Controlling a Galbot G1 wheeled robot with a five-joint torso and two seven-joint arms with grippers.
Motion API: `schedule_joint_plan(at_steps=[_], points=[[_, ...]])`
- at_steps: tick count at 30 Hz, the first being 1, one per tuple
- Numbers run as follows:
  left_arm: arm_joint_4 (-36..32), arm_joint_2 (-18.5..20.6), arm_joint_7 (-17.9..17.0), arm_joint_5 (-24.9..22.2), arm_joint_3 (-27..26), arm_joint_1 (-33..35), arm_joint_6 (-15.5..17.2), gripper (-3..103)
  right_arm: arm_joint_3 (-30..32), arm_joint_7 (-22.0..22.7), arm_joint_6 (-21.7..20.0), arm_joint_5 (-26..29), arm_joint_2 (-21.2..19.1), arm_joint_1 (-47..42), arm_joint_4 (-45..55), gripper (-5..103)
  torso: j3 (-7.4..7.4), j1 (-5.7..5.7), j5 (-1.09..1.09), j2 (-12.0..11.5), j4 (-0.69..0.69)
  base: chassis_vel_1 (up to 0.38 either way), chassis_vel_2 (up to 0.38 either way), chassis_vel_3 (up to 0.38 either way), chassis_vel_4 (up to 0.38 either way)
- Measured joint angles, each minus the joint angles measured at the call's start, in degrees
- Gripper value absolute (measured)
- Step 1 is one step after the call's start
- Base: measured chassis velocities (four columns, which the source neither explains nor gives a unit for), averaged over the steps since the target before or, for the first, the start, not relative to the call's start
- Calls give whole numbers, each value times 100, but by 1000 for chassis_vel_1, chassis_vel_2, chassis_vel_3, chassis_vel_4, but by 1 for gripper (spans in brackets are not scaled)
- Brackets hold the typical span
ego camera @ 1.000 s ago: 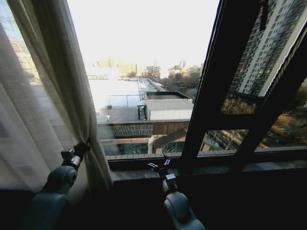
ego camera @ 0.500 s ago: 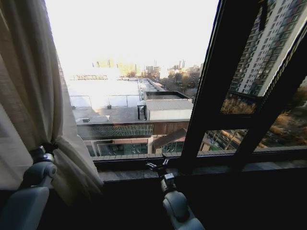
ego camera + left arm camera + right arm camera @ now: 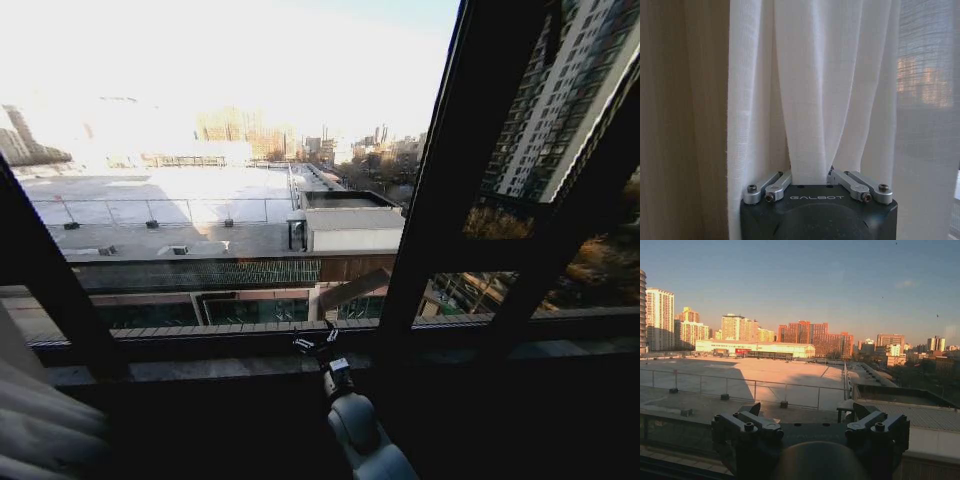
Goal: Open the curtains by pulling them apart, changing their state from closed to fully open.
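Curtain [image 3: 810, 100]: pleats vertical, coming loose in my left gripper [image 3: 811, 181] by the wall; right gripper [image 3: 810, 426] open (idle, at the sill).

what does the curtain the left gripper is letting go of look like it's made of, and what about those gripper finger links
The curtain looks like thin sheer woven fabric, matte off-white: fine weave lines show, light passes through it, and it falls in soft pleats. The left gripper is opening around a fold of it; its finger links look like bare brushed metal, silvery with dark screws, on a matte black body, probably plastic.

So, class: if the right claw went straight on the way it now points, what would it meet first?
Most likely the window glass. The right claw hangs open at the sill, aimed outward; depth is unclear.
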Motion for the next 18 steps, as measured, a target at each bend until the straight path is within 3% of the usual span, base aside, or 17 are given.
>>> schedule_joint_plan(at_steps=[3,5,7,8,10,11,15,16,18], points=[[-1183,-367,639,-141,254,495,324,33,1,2,1,19,-16,-21,11,100,0,0,1,0,-3,0,0,0,0],[-1383,-435,778,-166,296,585,357,33,2,3,1,23,-20,-27,21,100,0,0,1,0,-2,0,0,0,0],[-2203,-772,1482,-202,397,986,450,44,12,18,-12,77,-55,-64,96,100,0,0,0,0,-2,0,0,0,0],[-2203,-772,1482,-202,397,986,450,44,12,18,-12,77,-55,-64,96,100,0,0,0,0,-2,0,0,0,0],[-2953,-1092,2246,-205,450,1480,348,56,44,44,-108,175,-91,-112,211,100,0,0,2,0,-2,0,0,0,0],[-2953,-1092,2246,-205,450,1480,348,56,44,44,-108,175,-91,-112,211,100,0,0,2,0,-2,0,0,0,0],[-3700,-1464,3708,-191,447,2236,-148,78,146,193,-266,413,-150,-122,433,100,0,-1,3,0,0,0,0,0,0],[-3700,-1464,3708,-191,447,2236,-148,78,146,193,-266,413,-150,-122,433,100,0,-1,3,0,0,0,0,0,0],[-3899,-1588,4034,-249,455,2462,-293,84,207,306,-381,560,-170,-85,530,100,0,0,1,0,1,0,0,0,0]])
